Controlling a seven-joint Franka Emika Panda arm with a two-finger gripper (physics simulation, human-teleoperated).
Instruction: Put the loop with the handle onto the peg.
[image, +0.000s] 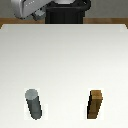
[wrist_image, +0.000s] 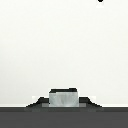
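Writing: I can read no brand, label or lettering on anything in either view.

Peg (image: 33, 103): 1 short grey round cylinder with a smooth matte side and a lighter flat top. It stands on the table near the front edge, toward the exterior view's left, and leans slightly in the picture.

Wooden block (image: 96, 105): 1 brown square-section post with a wood-toned face and a darker shaded side. It stands toward the exterior view's right, well apart from the peg and about level with it.

Table (image: 64, 55): a plain white, flat, even surface with no texture. The wrist view shows the same white plane filling most of the picture.

Loop with the handle: I cannot find a ring shape on the table in the exterior view. In the wrist view, 1 blocky grey metallic piece (wrist_image: 63, 97) with a soft sheen sits against the dark band (wrist_image: 20, 117) at the frame edge. I cannot tell whether this piece is the loop's tab.

Arm (image: 30, 7): a glossy light-grey link shows at the far edge of the table, beside a black base (image: 67, 12).

Gripper: I can make out the dark fingers at the bottom edge of the wrist view, clamped on the grey piece between them.

Speck (wrist_image: 100, 1): 1 small black dot at the edge of the wrist view, too small to identify.
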